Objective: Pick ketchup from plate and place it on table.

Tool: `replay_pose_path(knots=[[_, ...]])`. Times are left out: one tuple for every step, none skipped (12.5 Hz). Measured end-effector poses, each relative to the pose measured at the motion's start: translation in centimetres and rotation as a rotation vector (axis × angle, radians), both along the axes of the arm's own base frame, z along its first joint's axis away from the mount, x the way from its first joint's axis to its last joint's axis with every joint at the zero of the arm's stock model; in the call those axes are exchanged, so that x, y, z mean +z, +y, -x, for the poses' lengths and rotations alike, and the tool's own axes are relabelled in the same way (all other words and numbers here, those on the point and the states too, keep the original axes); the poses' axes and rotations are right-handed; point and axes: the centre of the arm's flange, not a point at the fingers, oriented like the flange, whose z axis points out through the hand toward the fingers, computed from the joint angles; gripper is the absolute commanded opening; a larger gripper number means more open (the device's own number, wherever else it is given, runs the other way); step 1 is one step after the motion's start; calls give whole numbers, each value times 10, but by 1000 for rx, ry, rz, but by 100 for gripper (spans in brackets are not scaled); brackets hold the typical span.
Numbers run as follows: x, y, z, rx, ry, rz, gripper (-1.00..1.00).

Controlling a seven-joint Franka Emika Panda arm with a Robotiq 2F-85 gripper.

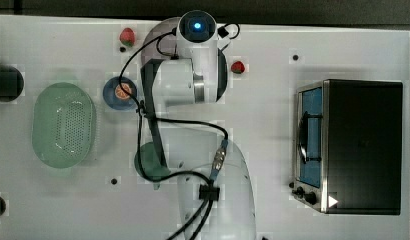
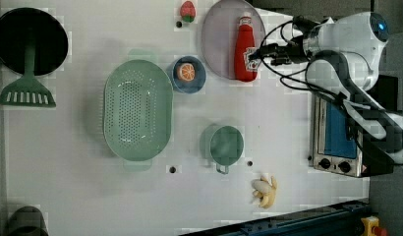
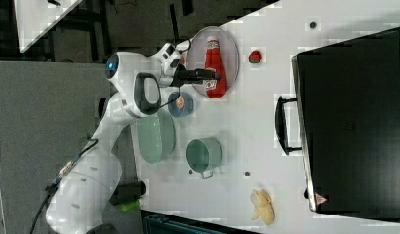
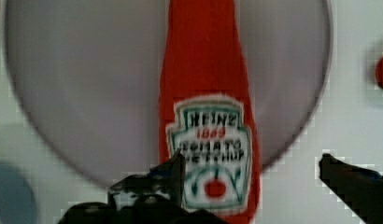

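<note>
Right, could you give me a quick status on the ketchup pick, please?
Gripper open, above the ketchup's label end. Ketchup lying flat on the plate, not gripped. Nothing in the way.

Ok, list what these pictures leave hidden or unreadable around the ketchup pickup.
- Top view: the arm covers the ketchup bottle and most of the plate.
- Wrist view: the bottle's cap is cut off by the picture's edge.
- Left and right views: whether the open gripper touches the bottle cannot be told.
- Toaster oven interior: too dark.

Three overhead views, wrist close-up, seemingly
</note>
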Motion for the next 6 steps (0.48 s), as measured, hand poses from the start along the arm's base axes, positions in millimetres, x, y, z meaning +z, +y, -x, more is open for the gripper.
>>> replay_pose_path(knots=[[-8, 0, -9, 2, -16, -2, 100], [-17, 2, -16, 14, -31, -8, 100], [-25, 5, -18, 22, -32, -13, 100], [-32, 9, -18, 27, -25, -16, 100], [-39, 13, -20, 39, -23, -16, 100], [-44, 16, -23, 66, -30, -2, 100]])
